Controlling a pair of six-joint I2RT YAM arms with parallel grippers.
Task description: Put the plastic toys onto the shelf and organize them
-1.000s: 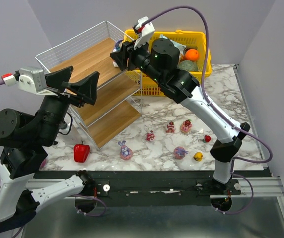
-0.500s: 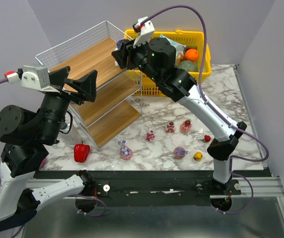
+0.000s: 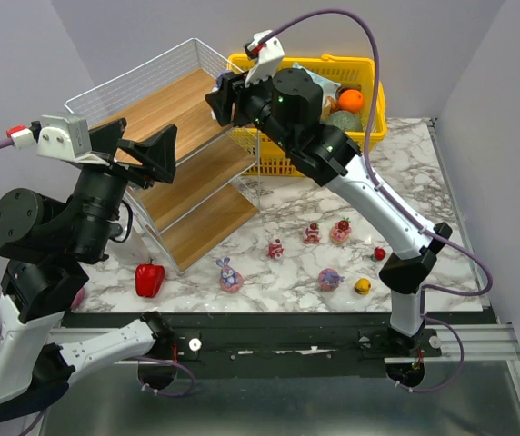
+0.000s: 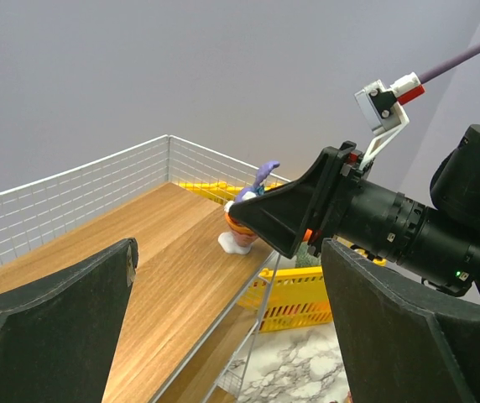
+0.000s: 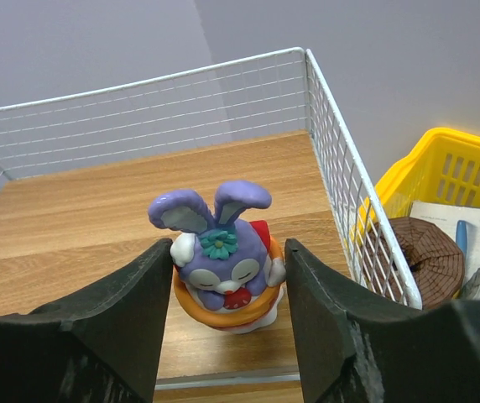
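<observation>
The left gripper (image 3: 148, 145) hangs over the left part of the shelf (image 3: 165, 100), its claw spread as wide as it goes and holding nothing. It is best kept out of the way for now. Below it, near the table's (image 3: 405, 182) near left corner, lies a red bell pepper (image 3: 150, 279), which is not one of the toys.

On the shelf's top board, close to its front right corner and just inside the wire wall, a purple bunny (image 5: 221, 260) stands upright on its base. The right gripper (image 3: 219, 98) has one finger close on each side of the bunny's orange ring. Whether they press it or have just let go I cannot tell.

The step in hand looks like the release. It would go best if the jaws part evenly and well clear of the ring before the arm moves. The arm should then back out along the line of its fingers, not sideways, so that neither finger clips the ears or tips the figure. The wire wall on the right leaves little room there.

About seven other toys (image 3: 275, 248) lie scattered along the table's near edge, right of the shelf. Behind them a yellow basket (image 3: 380, 100) stands at the back edge.
</observation>
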